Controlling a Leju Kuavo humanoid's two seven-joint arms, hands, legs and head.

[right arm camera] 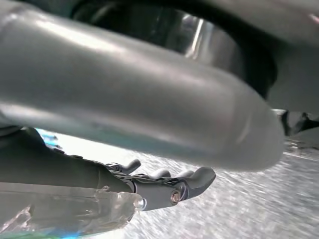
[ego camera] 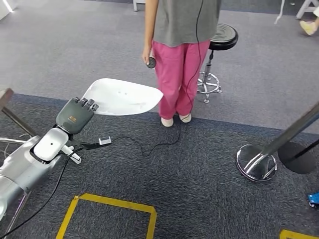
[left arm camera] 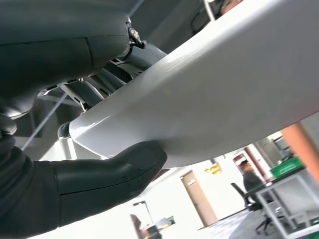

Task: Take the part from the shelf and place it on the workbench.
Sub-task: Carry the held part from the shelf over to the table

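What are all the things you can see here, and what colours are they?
Part: one, white, flat and curved, held out over the carpet by the left hand.
Person: one, grey top, pink trousers, standing beyond the part.
Stool: one, black seat, chrome base, beside the person.
Cable: one, black, trailing over the carpet.
Floor tape: yellow, outlining a square on the dark carpet.
Chrome base: one, shiny disc with a slanting pole, on the right.
Left hand: one, dark grey, gripping the part's edge.
Right hand: one, dark; whether it holds anything is unclear.

Grey carpet floor (ego camera: pixel 211 199) carries yellow tape outline (ego camera: pixel 109 209), a black cable (ego camera: pixel 150 147), a stool's chrome base (ego camera: pixel 208 83).
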